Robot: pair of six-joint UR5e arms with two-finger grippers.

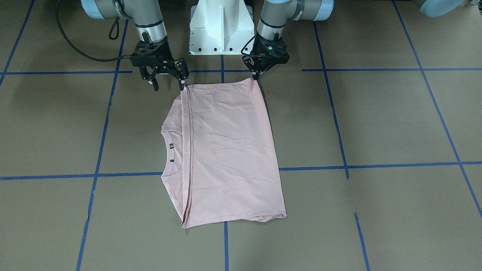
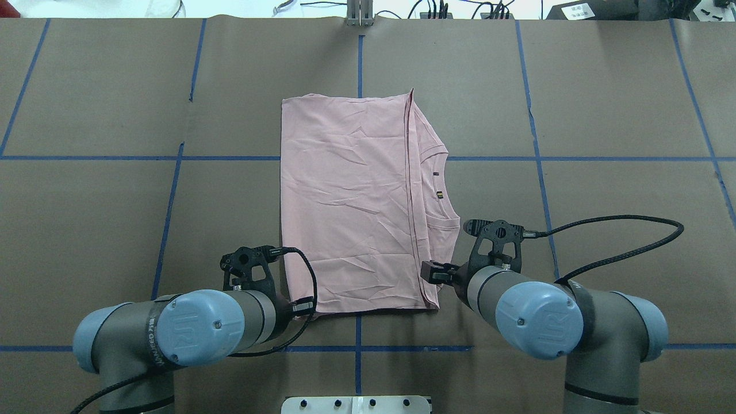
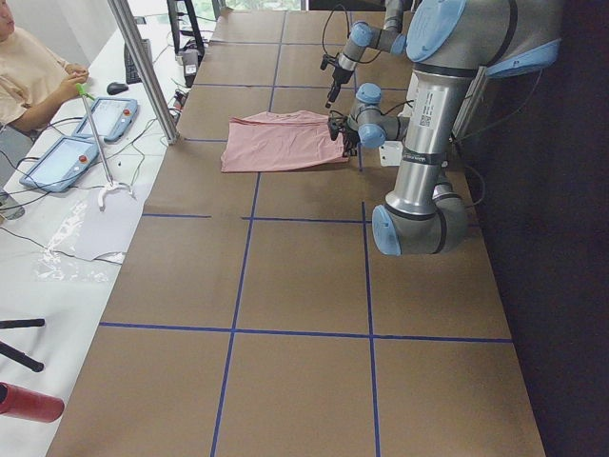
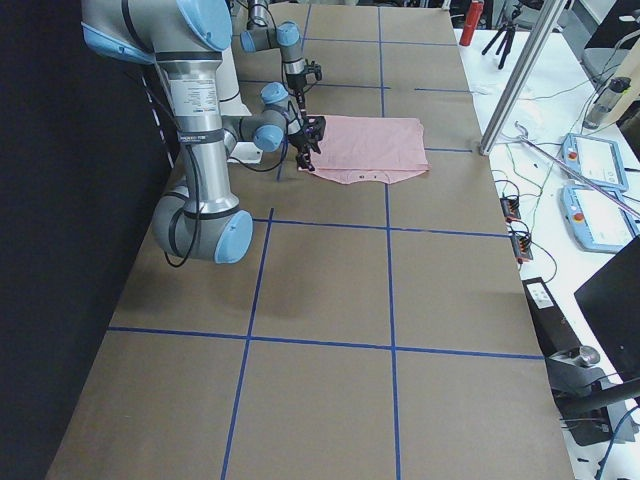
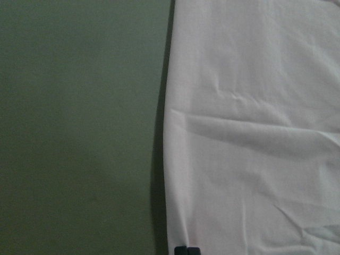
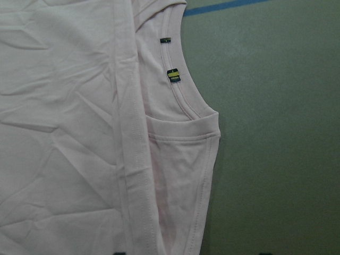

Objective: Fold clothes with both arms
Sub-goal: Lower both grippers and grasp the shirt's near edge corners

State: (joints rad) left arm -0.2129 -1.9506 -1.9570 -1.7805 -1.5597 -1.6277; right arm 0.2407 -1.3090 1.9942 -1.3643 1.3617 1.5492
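Worktop point(image 1: 376, 120): brown, with a blue tape grid. Pink T-shirt point(image 1: 229, 150) lies folded flat at centre, collar toward the robot's right.

The front-facing view shows the fingers; the overhead and side views show them too.
- Right gripper point(image 1: 169, 88): fingers apart, one tip at the shirt's near corner.
- Left gripper point(image 1: 256, 77): fingers together, pinching the other near corner.

Right wrist view: black-and-yellow neck label point(image 6: 173, 75), writing unreadable.

Light pink T-shirt point(image 1: 229, 150) flat on table point(image 1: 376, 113), folded to a wrinkled rectangle, plain side up; neckline and sleeve exposed on robot's right. Left gripper point(image 1: 257, 78) closed at near corner. Right gripper point(image 1: 169, 87) spread, fingertip at other near corner.
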